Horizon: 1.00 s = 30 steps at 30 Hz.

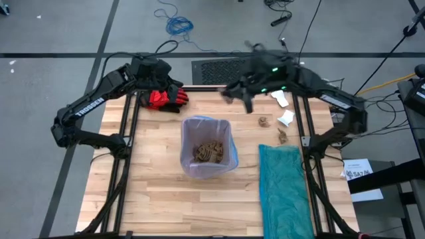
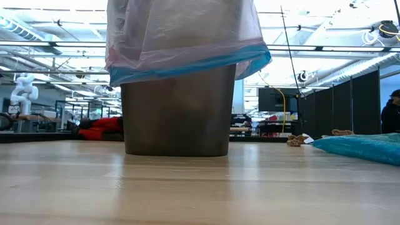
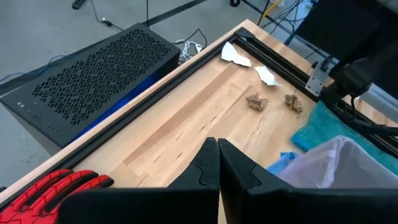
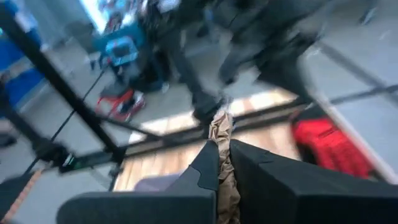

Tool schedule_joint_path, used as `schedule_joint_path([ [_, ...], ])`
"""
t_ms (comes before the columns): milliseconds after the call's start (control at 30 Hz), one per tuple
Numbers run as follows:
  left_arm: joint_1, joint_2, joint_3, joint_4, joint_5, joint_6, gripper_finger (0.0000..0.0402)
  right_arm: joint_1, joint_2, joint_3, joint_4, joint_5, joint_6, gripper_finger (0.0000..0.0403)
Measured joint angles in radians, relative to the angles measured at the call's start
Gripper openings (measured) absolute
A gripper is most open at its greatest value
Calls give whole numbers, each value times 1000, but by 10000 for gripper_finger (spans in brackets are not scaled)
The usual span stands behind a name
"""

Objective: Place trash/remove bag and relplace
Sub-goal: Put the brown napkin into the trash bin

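The bin (image 1: 206, 147) stands mid-table, lined with the pale lilac bag (image 1: 223, 136), whose rim folds over the bin's outside (image 2: 187, 44). Tan trash lumps (image 1: 207, 153) lie inside it. More trash lies on the table to its right: tan lumps (image 1: 264, 121) (image 1: 282, 136) and white scraps (image 1: 285, 118) (image 1: 279, 99). My right gripper (image 1: 249, 105) is raised above the table's far part, shut on a tan paper lump (image 4: 221, 134). My left gripper (image 3: 218, 154) is shut on nothing, raised at the far left beside the red glove (image 1: 166, 99). My right gripper pinches the tan paper lump between its two fingers, at the lump's lower part (image 4: 225, 168). The lump's crumpled top end (image 4: 221, 121) sticks out past the fingertips. It is lifted clear of the table.
A teal-green plastic bag (image 1: 282, 189) lies along the table's right side, near the front. The red glove rests at the far left edge. Black frame rails (image 1: 126, 133) run along both sides of the table. A black perforated box (image 3: 87, 74) sits beyond the far edge.
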Motion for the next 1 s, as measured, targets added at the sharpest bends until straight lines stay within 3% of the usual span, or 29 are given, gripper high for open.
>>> schedule_joint_path([
  [200, 2, 0, 0, 0, 1, 4, 1, 67, 170, 137, -215, 4, -15, 38],
  [533, 4, 0, 0, 0, 17, 44, 1, 110, 242, 209, -251, 8, 83, 210],
  [700, 15, 0, 0, -4, 46, 55, 1, 99, 228, 248, -294, 22, 189, 262],
  [867, 28, 0, 0, -7, 62, 56, 1, 72, 202, 314, -626, 266, 214, 257],
  [1000, 35, 0, 0, -7, 69, 56, 1, 14, 202, 283, -950, 462, 215, 243],
])
